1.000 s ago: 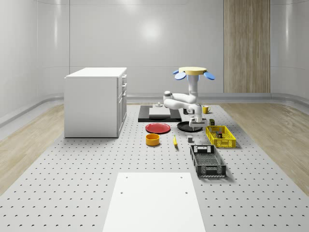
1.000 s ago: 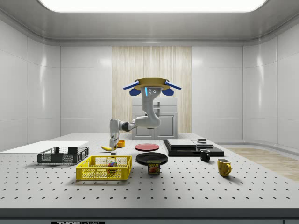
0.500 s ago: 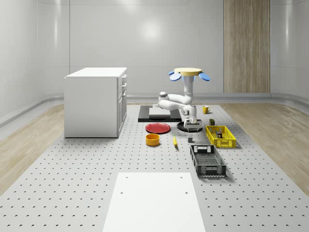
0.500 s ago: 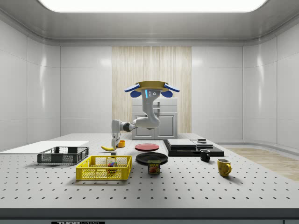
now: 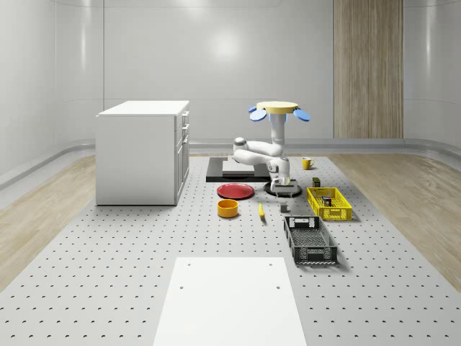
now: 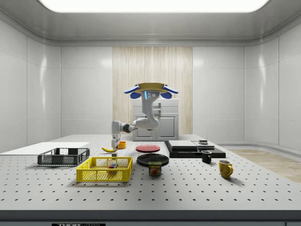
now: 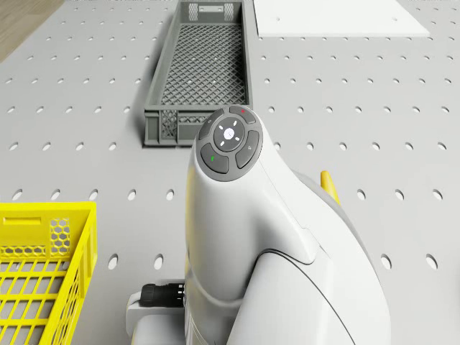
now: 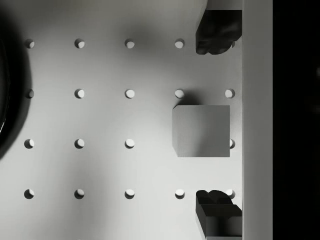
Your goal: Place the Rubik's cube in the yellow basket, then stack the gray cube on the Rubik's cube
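The gray cube lies on the perforated table, seen from straight above in the wrist view. My gripper is open above it, one fingertip on each side and both clear of the cube. In the whole-scene view the gripper hangs a little above the gray cube. The drone hovers high over the black plate, arm bent downward. The Rubik's cube sits inside the yellow basket, which stands at the whole-scene view's right of the gripper.
A dark gray crate lies in front of the yellow basket. A banana, an orange bowl and a red plate sit toward the whole-scene view's left. A white cabinet stands farther left.
The drone has drifted toward the whole-scene view's left, and the gripper went with it to above the gray cube. The baskets and the cubes have not moved.
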Motion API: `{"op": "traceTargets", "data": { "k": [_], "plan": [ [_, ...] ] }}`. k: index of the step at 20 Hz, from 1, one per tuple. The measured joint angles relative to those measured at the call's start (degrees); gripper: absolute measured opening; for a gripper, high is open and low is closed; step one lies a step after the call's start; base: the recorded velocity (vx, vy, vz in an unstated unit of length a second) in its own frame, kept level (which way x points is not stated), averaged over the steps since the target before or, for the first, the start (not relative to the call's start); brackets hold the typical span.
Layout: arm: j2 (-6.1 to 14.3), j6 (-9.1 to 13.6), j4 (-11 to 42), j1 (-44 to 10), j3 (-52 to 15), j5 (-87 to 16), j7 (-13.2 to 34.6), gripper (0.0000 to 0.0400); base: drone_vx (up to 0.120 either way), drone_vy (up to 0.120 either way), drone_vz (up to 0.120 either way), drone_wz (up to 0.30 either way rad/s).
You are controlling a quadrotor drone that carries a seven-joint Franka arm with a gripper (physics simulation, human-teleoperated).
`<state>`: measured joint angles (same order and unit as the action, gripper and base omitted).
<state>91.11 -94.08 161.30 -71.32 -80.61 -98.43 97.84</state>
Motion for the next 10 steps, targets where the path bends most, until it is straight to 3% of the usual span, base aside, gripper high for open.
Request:
{"op": "traceTargets", "data": {
  "k": [3,5,10],
  "plan": [
    [0.02,-0.02,0.0,0.0,0.0,0.01,0.0,0.04,0.0,-0.013,-0.12,0.0],
    [0.04,-0.04,0.0,-0.01,0.0,0.01,0.0,0.04,0.0,-0.1,-0.1,0.0],
    [0.09,-0.6,-0.25,-0.22,1.5,-1.38,0.05,0.04,0.0,0.0,0.0,0.0]
  ]
}}
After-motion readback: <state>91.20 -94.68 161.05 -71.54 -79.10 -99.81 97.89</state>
